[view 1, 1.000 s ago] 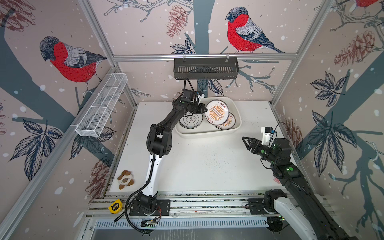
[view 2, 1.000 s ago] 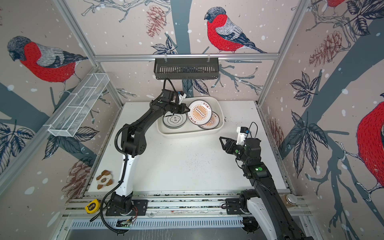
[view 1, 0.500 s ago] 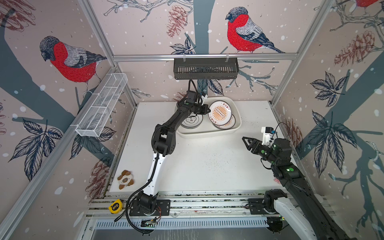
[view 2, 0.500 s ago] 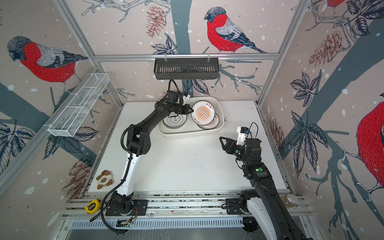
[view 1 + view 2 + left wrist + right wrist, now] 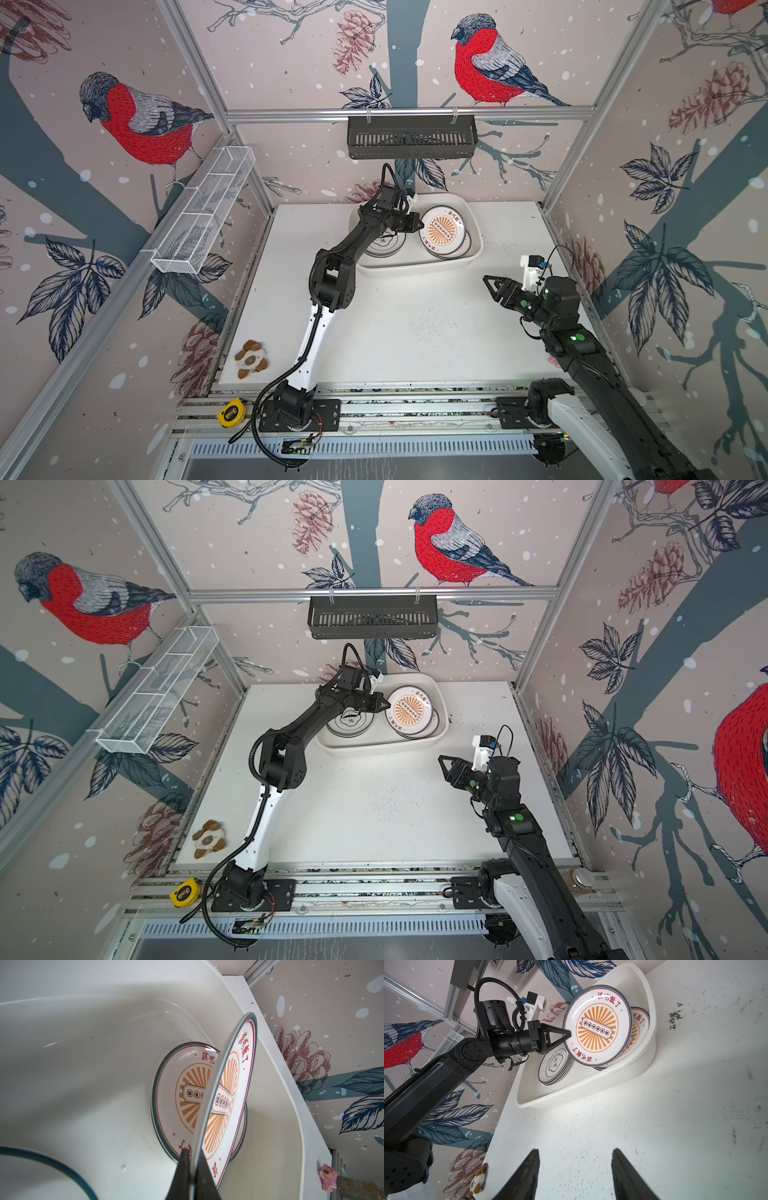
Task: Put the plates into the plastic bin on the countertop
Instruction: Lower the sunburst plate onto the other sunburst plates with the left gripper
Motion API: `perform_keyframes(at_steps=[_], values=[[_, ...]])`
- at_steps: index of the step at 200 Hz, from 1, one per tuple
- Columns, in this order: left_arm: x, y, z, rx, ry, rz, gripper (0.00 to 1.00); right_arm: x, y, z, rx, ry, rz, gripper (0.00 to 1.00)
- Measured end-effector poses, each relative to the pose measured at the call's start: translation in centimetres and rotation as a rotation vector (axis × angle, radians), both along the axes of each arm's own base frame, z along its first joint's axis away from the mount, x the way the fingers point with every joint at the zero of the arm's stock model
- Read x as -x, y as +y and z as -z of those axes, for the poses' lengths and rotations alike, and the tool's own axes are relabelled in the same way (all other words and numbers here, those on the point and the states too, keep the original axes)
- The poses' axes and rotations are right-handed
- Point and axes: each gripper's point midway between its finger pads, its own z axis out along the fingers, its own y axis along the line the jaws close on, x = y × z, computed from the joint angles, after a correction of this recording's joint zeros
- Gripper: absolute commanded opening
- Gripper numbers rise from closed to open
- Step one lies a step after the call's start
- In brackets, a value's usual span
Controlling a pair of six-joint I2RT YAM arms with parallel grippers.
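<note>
By the tabletop (image 5: 415, 332) right edge, the right end effector (image 5: 576, 1150) is unmoved, jaws apart. The left end effector (image 5: 568, 1034), clamped on a tilted sunburst plate (image 5: 598, 1024), has been shifted rightward over the sunburst stack (image 5: 176, 1095) in the far-edge plastic bin (image 5: 415, 270).

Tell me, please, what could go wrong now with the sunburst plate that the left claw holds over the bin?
1. The left claw pinches only the thin rim of the round white plate with an orange sunburst centre, which is tilted; it might slip out.
2. Released at this tilt, it may knock the orange sunburst plates lying below, or lean on the wall of the cream-white plastic bin instead of lying flat.
</note>
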Motion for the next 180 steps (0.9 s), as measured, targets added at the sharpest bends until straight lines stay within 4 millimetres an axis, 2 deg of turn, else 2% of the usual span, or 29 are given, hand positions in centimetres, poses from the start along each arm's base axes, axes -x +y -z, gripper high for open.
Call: perform_keyframes(at_steps=[180], values=[[-0.8, -0.4, 1.6, 0.016, 0.032, -0.021, 0.01, -0.4, 0.0, 0.4, -0.013, 0.006, 0.006, 0.57]])
